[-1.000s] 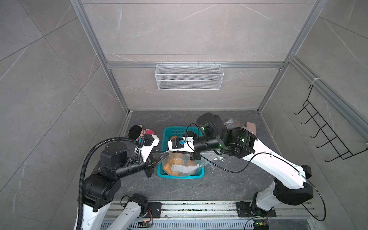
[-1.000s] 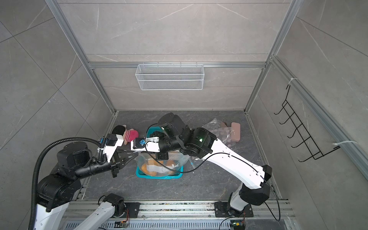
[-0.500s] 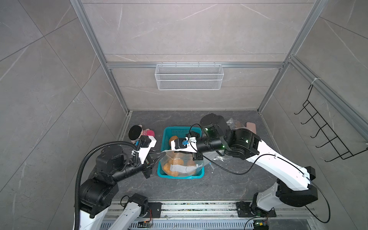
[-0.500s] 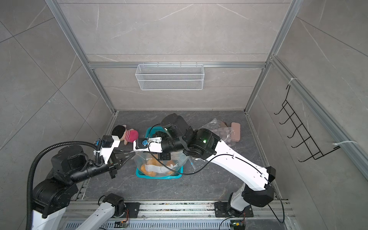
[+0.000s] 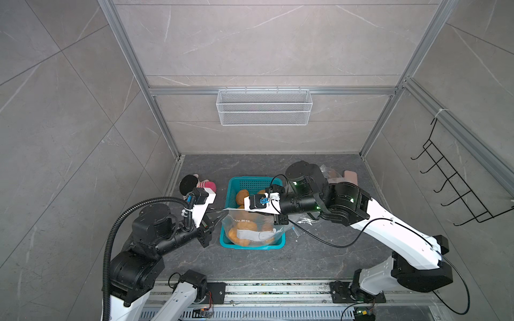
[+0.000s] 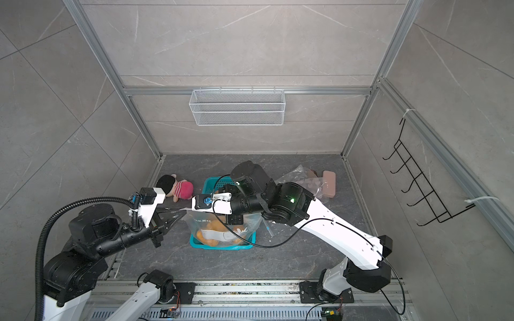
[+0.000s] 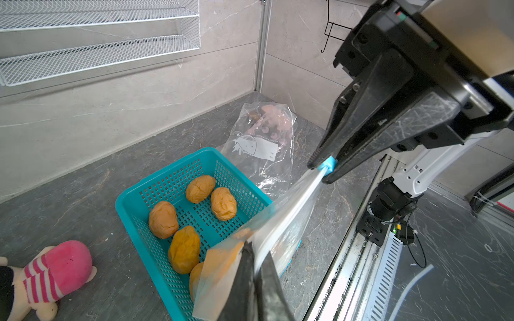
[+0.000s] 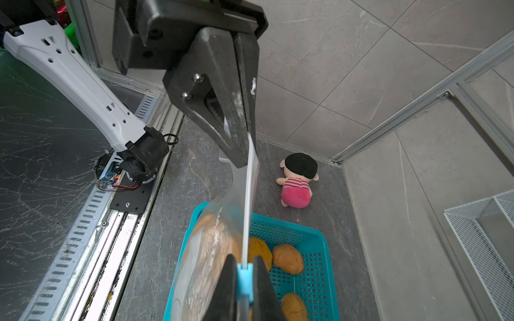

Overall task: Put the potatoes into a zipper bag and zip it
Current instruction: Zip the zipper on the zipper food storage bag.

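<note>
A clear zipper bag (image 5: 251, 230) with several orange-tan potatoes (image 5: 244, 226) inside hangs over the near end of a teal basket (image 5: 225, 191). My left gripper (image 7: 257, 266) is shut on the bag's top corner. My right gripper (image 8: 244, 275) is shut on the blue slider (image 8: 244, 280) of the zip, and the white zip strip runs taut between the two. In a top view the left gripper (image 6: 182, 212) sits just left of the bag. Several loose potatoes (image 7: 164, 219) lie in the basket's (image 7: 125, 205) far half.
A pink plush doll (image 6: 176, 189) lies on the floor left of the basket. A second clear bag (image 6: 303, 178) with pinkish things lies at the back right. A white wire shelf (image 5: 264, 107) hangs on the back wall, and black hooks (image 5: 456, 189) on the right wall.
My right gripper has moved a little to the right with the slider, and the left gripper has shifted slightly left. The zip strip between them is longer now.
</note>
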{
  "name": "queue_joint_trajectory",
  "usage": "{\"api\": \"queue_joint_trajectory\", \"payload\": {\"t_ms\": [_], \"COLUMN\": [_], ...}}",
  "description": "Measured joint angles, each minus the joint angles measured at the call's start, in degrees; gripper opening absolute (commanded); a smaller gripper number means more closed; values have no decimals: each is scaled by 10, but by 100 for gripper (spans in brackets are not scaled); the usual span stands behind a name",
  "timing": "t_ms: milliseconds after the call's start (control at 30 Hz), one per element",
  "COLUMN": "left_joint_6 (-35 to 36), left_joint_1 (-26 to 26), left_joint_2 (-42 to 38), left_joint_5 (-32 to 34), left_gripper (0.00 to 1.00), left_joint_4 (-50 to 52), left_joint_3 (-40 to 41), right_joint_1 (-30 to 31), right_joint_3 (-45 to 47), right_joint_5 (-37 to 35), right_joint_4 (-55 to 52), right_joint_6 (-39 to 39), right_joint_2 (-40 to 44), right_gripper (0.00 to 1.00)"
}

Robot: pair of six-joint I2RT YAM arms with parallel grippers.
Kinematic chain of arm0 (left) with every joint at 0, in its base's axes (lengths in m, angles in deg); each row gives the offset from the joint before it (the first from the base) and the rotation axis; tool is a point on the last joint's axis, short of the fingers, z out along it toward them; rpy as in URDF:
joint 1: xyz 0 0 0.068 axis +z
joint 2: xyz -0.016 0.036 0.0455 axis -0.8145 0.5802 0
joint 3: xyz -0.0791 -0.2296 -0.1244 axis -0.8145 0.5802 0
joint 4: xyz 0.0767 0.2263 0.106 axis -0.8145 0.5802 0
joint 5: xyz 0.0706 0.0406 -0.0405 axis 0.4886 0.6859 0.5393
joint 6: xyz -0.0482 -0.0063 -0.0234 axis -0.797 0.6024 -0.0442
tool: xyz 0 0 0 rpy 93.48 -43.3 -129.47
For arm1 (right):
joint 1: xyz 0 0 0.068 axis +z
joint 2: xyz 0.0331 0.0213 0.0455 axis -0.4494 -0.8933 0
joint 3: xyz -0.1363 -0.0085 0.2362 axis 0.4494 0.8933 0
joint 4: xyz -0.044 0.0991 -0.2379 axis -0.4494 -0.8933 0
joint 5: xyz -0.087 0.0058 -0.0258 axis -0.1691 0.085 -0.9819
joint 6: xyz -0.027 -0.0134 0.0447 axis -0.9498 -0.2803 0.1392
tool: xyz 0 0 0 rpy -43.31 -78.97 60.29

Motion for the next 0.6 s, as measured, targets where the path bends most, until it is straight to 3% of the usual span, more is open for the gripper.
{"api": "queue_joint_trajectory", "payload": {"t_ms": [600], "left_joint_6": [-12], "left_joint_1": [0], "left_joint_2": [8], "left_joint_5": [29], "left_gripper": [0], "left_joint_4": [-1], "left_joint_3": [-14], "right_joint_1": [-7], "right_joint_3": [72], "right_joint_5": [-34], "right_joint_4": [16], "right_joint_6": [7], "right_joint_2": [73], "right_gripper": [7]}}
